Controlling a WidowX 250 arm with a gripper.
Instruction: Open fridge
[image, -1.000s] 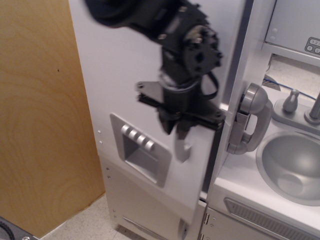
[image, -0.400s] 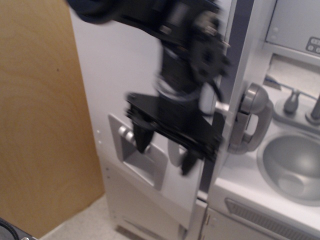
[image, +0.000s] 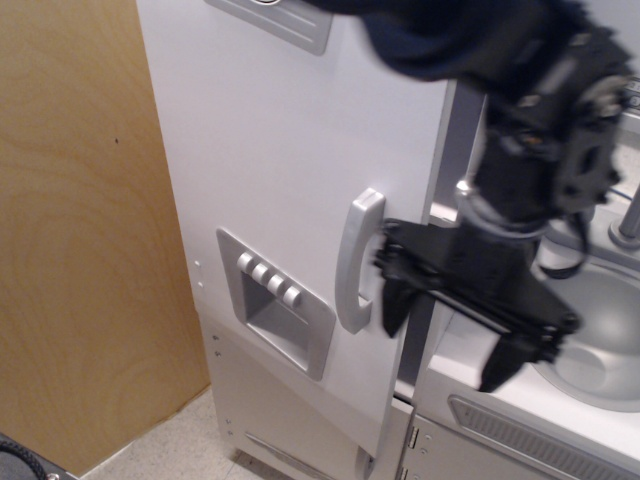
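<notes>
Leftmost, wooden panel (image: 80, 240) beside fridge (image: 290, 150). Fridge fills centre-left, white door carrying grey dispenser (image: 278, 314) with four buttons, curved silver handle (image: 356, 262) at door's right edge. Door's right edge stands slightly off cabinet, dark gap behind. Tool (image: 445, 335) just right of handle, blurred, fingers spread apart, gripping nothing; left finger (image: 394, 305) close beside handle, contact unclear. Sink (image: 600, 340) partly hidden behind tool.

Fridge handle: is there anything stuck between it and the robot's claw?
No, nothing visible. The open gripper sits just right of the curved silver handle on the fridge door, with only bare space between them. The door looks slightly ajar.
</notes>
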